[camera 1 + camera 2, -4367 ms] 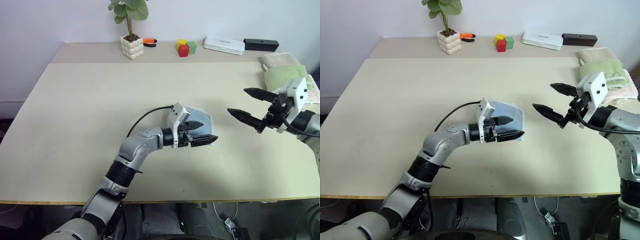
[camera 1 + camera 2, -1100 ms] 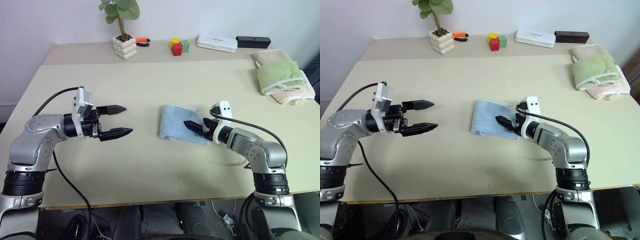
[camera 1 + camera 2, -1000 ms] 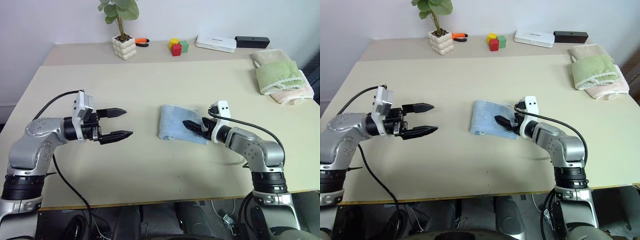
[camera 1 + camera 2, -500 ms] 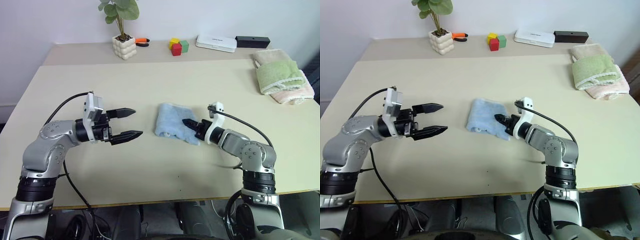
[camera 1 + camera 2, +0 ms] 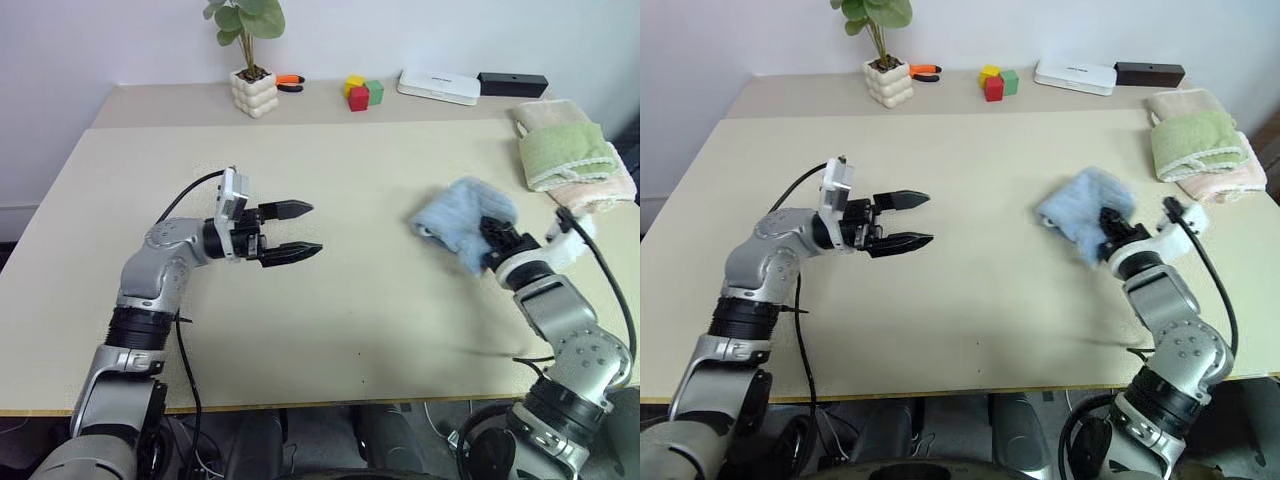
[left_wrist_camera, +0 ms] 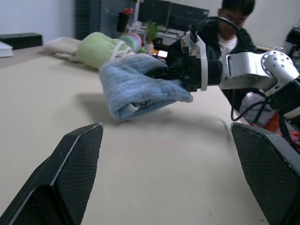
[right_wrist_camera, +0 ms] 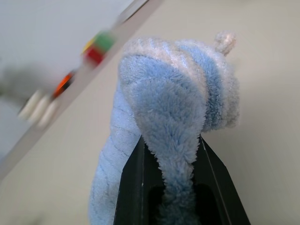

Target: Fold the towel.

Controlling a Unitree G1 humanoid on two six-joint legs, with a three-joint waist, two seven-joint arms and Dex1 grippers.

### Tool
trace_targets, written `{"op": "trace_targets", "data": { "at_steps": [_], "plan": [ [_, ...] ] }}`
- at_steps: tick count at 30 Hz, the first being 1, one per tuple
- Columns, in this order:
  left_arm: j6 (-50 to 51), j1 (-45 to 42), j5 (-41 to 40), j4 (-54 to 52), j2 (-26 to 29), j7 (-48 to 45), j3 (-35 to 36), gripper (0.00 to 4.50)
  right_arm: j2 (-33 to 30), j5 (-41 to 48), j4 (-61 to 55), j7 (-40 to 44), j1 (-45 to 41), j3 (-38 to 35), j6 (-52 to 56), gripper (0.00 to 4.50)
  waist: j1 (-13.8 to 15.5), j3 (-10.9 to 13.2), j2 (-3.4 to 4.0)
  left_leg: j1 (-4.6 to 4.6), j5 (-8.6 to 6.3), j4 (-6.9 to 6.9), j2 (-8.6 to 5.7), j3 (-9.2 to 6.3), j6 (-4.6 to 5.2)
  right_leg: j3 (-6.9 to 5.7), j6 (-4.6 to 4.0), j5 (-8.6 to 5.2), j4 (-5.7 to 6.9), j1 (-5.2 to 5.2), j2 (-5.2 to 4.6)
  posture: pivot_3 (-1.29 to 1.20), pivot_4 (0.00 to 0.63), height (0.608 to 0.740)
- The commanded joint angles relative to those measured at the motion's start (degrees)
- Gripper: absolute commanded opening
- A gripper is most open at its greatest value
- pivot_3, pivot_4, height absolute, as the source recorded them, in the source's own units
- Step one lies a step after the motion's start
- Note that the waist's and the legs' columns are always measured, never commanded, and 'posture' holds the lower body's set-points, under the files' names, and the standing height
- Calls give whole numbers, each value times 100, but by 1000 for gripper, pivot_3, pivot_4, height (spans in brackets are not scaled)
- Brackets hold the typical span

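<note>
The towel point(image 5: 460, 222) is a light blue folded bundle, lifted a little off the table point(image 5: 300, 330) on its right half. My right gripper point(image 5: 492, 240) is shut on the towel's near edge. In the right wrist view the cloth point(image 7: 173, 108) is pinched between the two black fingers point(image 7: 133, 187) and bulges above them. My left gripper point(image 5: 314, 228) hovers over the middle-left of the table, open and holding nothing, pointing toward the towel. In the left wrist view the towel point(image 6: 136, 84) hangs ahead, well beyond the spread fingertips point(image 6: 79, 159).
A green folded towel on a pink one point(image 5: 562, 152) lies at the table's right edge, close to my right arm. Along the back stand a plant pot point(image 5: 252, 92), an orange tool point(image 5: 292, 81), coloured blocks point(image 5: 362, 93), a white box point(image 5: 438, 87) and a black box point(image 5: 512, 84). A person point(image 6: 232, 28) sits beyond the table.
My right gripper has shut on the towel and carried it to the right, lifting it off the table. My left gripper has moved rightward toward the table's middle, still open.
</note>
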Motion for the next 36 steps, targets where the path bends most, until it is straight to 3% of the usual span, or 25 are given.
{"op": "trace_targets", "data": {
  "at_steps": [1, 15, 22, 25, 31, 36],
  "plan": [
    [-227, -142, 92, 110, -83, -181, -56, 4500, -14, 18, -171, -264, 29, -97, -509, 57, -15, -1, 4, 0, 0, 0, 0, 1, 0, 2, 0, 0, 2, -2, 0, 0, 150, 740],
    [-630, 58, 208, 69, -277, -147, -8, 4500, 317, 744, 68, -1215, 328, -430, -1842, 57, 6, -1, 7, 2, 0, 1, 0, 1, 0, 3, -1, -1, 13, -3, 0, 0, 150, 740],
    [-825, 91, 290, 122, -377, -87, -45, 4500, 355, 675, 18, -1469, 616, -83, -2194, 57, 5, -1, 8, 5, 0, 5, 0, 1, 0, 3, -3, -2, 22, -2, 0, 0, 150, 740],
    [-844, 96, 307, 123, -443, -76, -81, 4500, 397, 679, -2, -1612, 760, -43, -2347, 1148, 6, -1, 8, 7, 0, 4, 0, 1, 0, 4, -4, -3, 24, -2, 0, 0, 150, 740],
    [-935, 19, 372, 318, -523, -140, -95, 4500, 322, 368, -241, -1884, 1028, 145, -2599, 4265, 4, -1, 8, 7, 0, 4, 0, 0, 0, 4, -6, -5, 27, -2, 0, 0, 150, 740],
    [-1040, -4, 436, 405, -694, -126, -147, 4500, -211, -328, -439, -1638, 1299, 445, -2642, 4431, 13, -1, 8, 7, 0, 6, -2, 1, 0, 4, -7, -5, 27, -2, 0, 0, 150, 740]
  ]
}}
